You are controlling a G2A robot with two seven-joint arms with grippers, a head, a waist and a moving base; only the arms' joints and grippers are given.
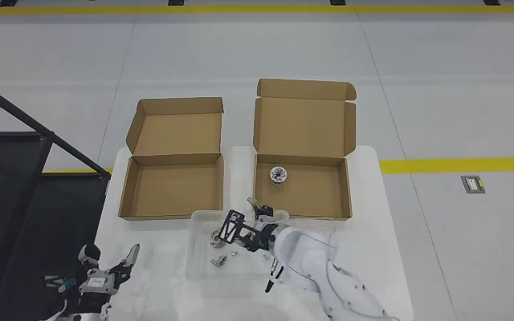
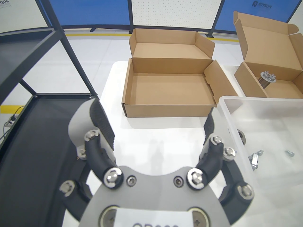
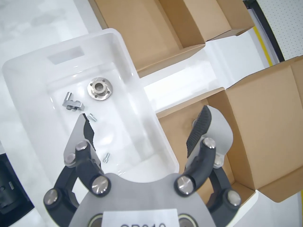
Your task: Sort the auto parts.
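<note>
Auto parts [image 3: 99, 91] lie loose in the clear bin [image 3: 35, 60] at the 6 o'clock edge of the counter [image 1: 369, 241]. Right gripper [image 3: 144, 114], open and empty, hangs over the bin, positioned for a pick. Left gripper [image 2: 151, 114], also open, sits at 8 o'clock, out of its way.

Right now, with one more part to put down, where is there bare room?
The left box has a wholly bare floor. The right box is free but for a round part near its back wall. The table in front of the left box, beside the bin, is bare. The bin is crowded: flange, bracket, bolts.
</note>
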